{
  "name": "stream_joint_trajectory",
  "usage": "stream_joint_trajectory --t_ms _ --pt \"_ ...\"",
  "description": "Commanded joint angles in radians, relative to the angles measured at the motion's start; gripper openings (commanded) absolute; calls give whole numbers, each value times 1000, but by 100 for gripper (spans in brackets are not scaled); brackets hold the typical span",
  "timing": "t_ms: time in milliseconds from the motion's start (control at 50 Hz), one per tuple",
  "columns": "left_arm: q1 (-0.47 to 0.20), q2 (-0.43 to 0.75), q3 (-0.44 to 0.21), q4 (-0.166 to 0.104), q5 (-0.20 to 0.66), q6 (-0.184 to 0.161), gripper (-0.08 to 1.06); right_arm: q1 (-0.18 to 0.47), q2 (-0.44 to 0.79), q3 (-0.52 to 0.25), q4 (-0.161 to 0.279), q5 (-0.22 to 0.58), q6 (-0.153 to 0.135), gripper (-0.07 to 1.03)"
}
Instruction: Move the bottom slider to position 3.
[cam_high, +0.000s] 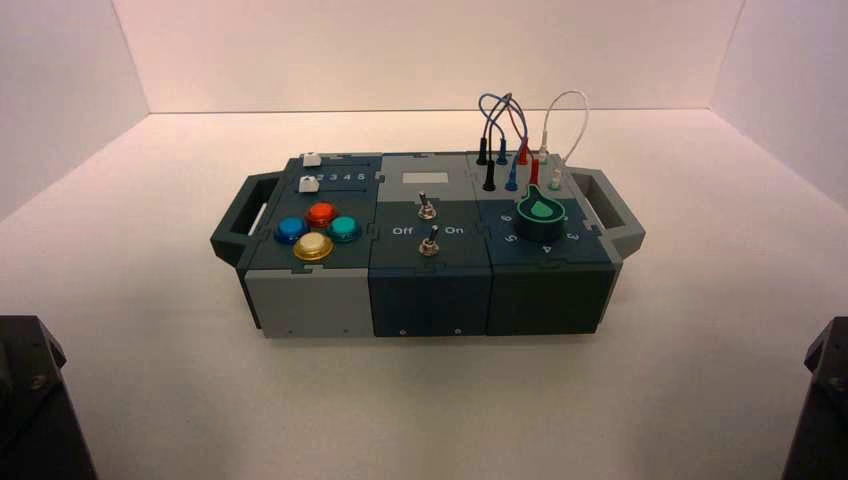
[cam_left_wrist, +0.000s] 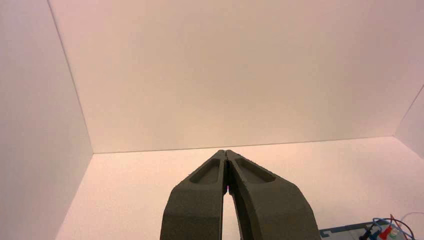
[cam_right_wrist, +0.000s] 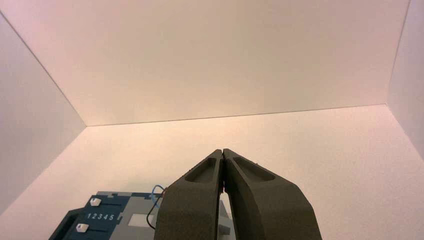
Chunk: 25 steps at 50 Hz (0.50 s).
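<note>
Left pincer: closed, fingertips meeting, gripping nothing; it is hovering on the near left side, well apart from the box. Right pincer: likewise closed and empty, idling on the near right side. Neither is touching the box. Beyond them, the bottom slider, a white knob on the dark left panel, is sitting at the 1 end of its slot, below the number row and above the coloured buttons. The printed 3 is lying to its right. The box is resting on the counter.

Step in hand, by my reading: the start, with the reach still wanting. The left arm is looking the likelier worker, being nearer. Next move is calling for lowering beside the knob, then pushing it rightward along the slot, stopping under the 3 and sparing the upper slider.
</note>
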Motion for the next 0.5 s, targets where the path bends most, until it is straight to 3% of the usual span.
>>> stream_joint_trajectory --t_ms 20,320,500 --pt "-3 6 -15 2 -8 11 -3 5 14 -20 3 -3 2 -2" --pt "-3 9 -15 2 -2 12 -3 8 15 -23 6 9 2 -2" --pt "-3 37 -20 2 46 12 -3 63 34 -21 6 11 3 -2"
